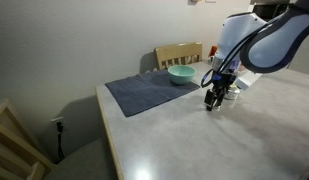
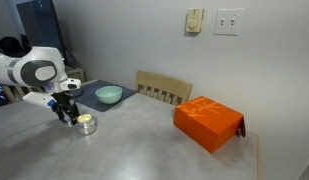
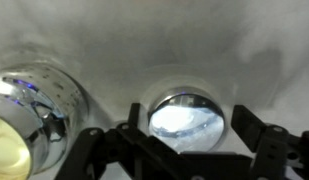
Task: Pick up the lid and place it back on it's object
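Observation:
In the wrist view the lid (image 3: 186,118), a small round silvery disc, lies flat on the grey table. My gripper (image 3: 189,125) is low over it and open, one dark finger (image 3: 133,118) to its left and the other to its right, with a small gap on each side. The object, a squat silvery jar (image 3: 29,120) with pale contents, stands just left of the lid. In an exterior view the jar (image 2: 86,123) sits beside the gripper (image 2: 66,113), whose fingers hide the lid. The gripper (image 1: 216,97) also points down at the table in the opposite exterior view.
A teal bowl (image 1: 180,74) (image 2: 109,95) rests on a dark mat (image 1: 144,92) behind the gripper. An orange box (image 2: 208,122) stands farther along the table. A wooden chair (image 1: 179,53) (image 2: 164,88) is pushed up to the far table edge.

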Available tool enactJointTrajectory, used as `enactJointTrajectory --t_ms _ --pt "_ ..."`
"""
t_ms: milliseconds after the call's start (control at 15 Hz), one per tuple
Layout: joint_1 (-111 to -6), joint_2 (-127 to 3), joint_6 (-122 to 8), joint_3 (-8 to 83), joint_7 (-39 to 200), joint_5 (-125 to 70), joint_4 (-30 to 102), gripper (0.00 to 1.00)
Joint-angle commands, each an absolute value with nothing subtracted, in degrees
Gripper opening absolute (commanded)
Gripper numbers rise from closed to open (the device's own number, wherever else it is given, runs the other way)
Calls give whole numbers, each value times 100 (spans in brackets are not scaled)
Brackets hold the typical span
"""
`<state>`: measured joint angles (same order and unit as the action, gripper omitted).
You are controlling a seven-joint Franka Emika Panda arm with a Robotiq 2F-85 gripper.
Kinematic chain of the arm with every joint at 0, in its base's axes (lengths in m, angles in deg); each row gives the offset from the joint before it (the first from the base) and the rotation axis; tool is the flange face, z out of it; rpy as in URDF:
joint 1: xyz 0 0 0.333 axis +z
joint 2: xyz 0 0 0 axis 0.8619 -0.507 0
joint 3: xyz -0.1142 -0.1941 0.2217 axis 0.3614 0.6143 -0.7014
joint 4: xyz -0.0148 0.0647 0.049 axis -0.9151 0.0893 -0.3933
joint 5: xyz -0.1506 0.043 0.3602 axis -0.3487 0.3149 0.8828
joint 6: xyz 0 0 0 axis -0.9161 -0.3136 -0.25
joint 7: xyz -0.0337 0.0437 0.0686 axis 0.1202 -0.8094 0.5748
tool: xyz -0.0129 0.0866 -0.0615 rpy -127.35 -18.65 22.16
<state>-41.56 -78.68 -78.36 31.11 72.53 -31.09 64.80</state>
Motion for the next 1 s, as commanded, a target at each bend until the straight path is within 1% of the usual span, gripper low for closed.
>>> enactJointTrajectory --t_ms 0,133,200,533,933 --pt "-4018 -8080 -7672 3144 7214 -3195 6305 61" --pt "-3947 -8000 -7526 3170 7199 -3257 6318 46" --pt "-3911 -7938 -7427 3184 7173 -3289 6351 44" --pt "-3574 -7653 -7369 3406 6802 -3785 6495 44" --pt "-2665 -7021 -7456 3860 5618 -4895 6867 44"
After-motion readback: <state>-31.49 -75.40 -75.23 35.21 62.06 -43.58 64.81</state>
